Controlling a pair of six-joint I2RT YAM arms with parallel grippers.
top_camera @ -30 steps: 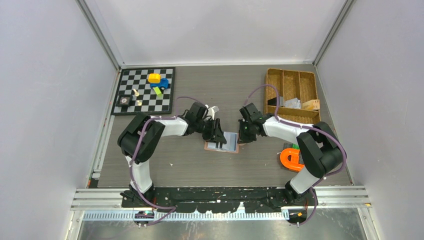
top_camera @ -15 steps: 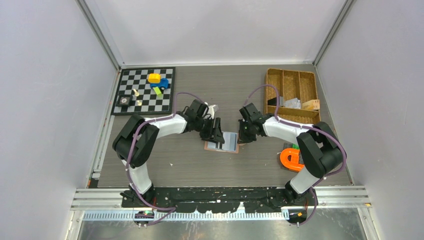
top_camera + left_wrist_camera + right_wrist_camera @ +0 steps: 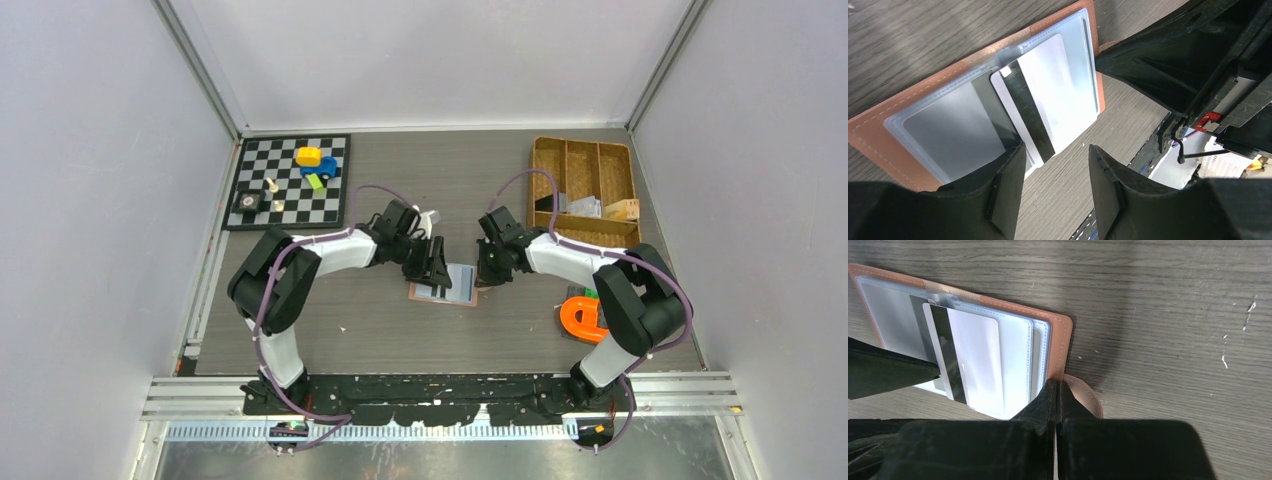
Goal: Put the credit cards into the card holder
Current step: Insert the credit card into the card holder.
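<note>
The card holder [image 3: 470, 300] lies open and flat mid-table, salmon leather [image 3: 1060, 335] with clear inner sleeves. A white credit card with a black stripe [image 3: 1058, 100] [image 3: 978, 360] lies across the sleeves, and its lower end sticks out past their edge. My left gripper [image 3: 437, 268] [image 3: 1055, 150] is open at that end of the card, one finger over the card's corner, bare table between the jaws. My right gripper [image 3: 487, 272] [image 3: 1055, 385] is shut, its tips at the holder's right edge by the round snap tab [image 3: 1088, 395]. Another card shows inside a clear sleeve.
A chessboard [image 3: 290, 205] with small toys sits at the back left. At the back right stands a wicker tray [image 3: 540, 150] with a few items in its compartments. An orange object [image 3: 582, 318] lies by the right arm's base.
My left gripper's jaws have spread wider and the left arm's elbow has shifted a little. The right arm and the card holder have stayed put.
</note>
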